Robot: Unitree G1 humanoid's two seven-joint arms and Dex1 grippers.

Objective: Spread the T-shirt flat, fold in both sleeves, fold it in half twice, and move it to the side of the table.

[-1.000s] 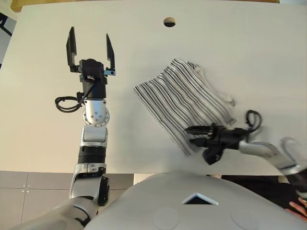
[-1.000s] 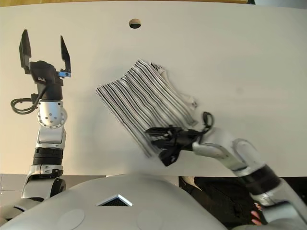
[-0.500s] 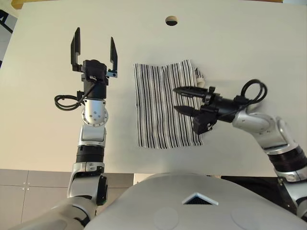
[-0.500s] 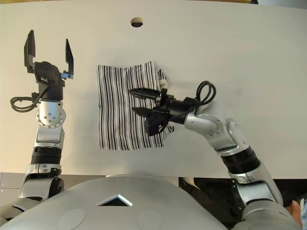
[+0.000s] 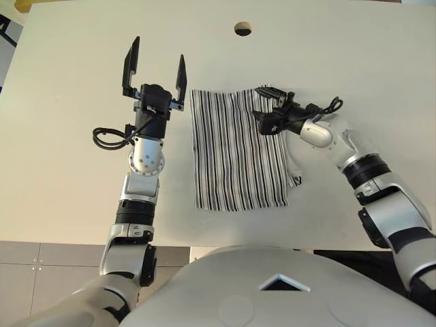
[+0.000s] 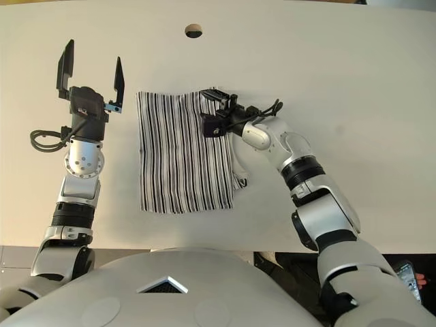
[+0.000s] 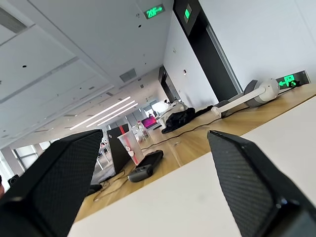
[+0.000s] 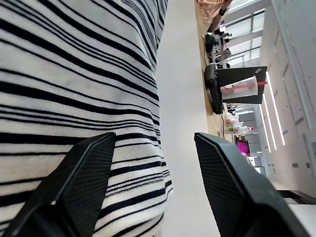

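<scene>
Black-and-white striped fabric T-shirt, folded into a neat rectangle and lying flat on the white rectangular tabletop. Patterned with thin dark stripes running lengthwise, from far edge to near edge. Layered along the side toward the right pincer, with a small flap of cloth poking out past the near corner on that side. Smooth across the middle, straight along most edges, slightly rumpled at the far corner under the right pincer.

Placed between the two pincers: far left corner just beside the left pincer, far right corner directly beneath the right one.

Left pincer released, black fingers spread wide and pointing away across the table, not touching the cloth, grasping nothing. Right pincer likewise released, fingers parted over the striped fabric at that far corner; touching it or just above it, cannot tell which. No cloth pinched between them in the right wrist view.

Beyond both pincers, a small round hole in the tabletop, well apart from the shirt.
</scene>
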